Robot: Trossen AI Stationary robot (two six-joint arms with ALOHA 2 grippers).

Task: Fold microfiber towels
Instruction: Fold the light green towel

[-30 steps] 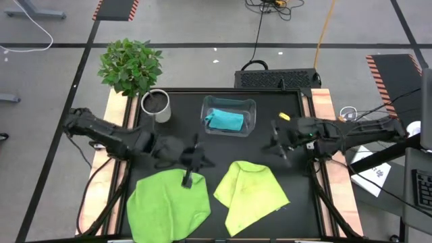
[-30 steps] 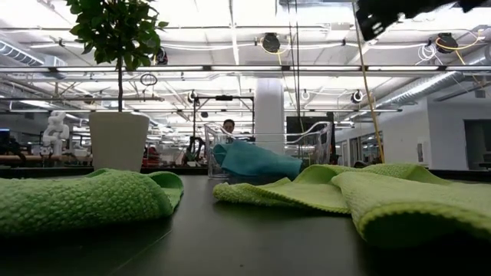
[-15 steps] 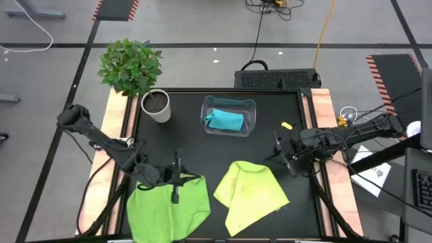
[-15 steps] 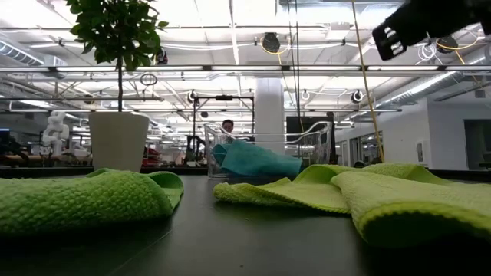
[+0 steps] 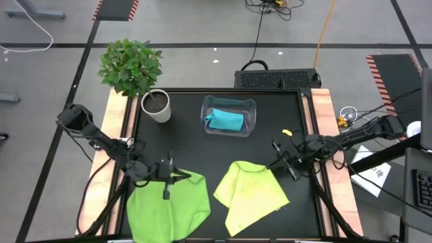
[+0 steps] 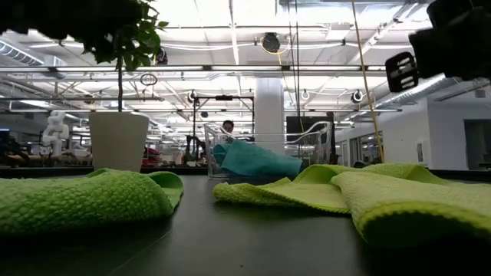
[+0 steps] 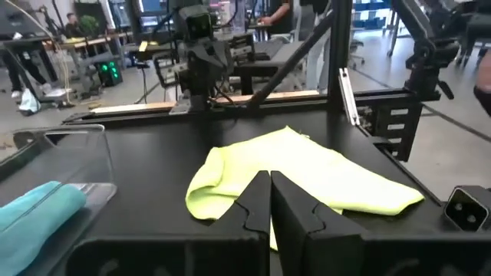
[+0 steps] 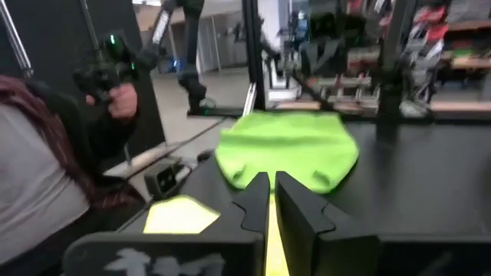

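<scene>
A bright green towel [image 5: 169,206] lies loosely bunched at the table's near left, and a pale yellow-green towel [image 5: 251,192] lies crumpled at the near middle. A turquoise towel [image 5: 225,120] sits in the clear bin [image 5: 251,106] at the far middle. My left gripper [image 5: 179,177] hangs shut above the green towel's far edge, pointing level toward the pale towel [image 7: 299,180]. My right gripper [image 5: 272,162] hangs shut above the table beside the pale towel's far right corner, pointing level toward the green towel [image 8: 288,149]. Neither touches cloth.
A potted plant [image 5: 155,104] stands at the far left corner. A small yellow item [image 5: 285,116] lies at the far right. Bare black table lies between the bin and the two towels. A person's hand [image 8: 115,92] holding a device shows beyond the table's near side.
Both arms have sunk toward the table. My left gripper has gone down and toward the table's near left, ending over the green towel's far edge. My right gripper has gone down and toward the near edge. The towels have not moved.
</scene>
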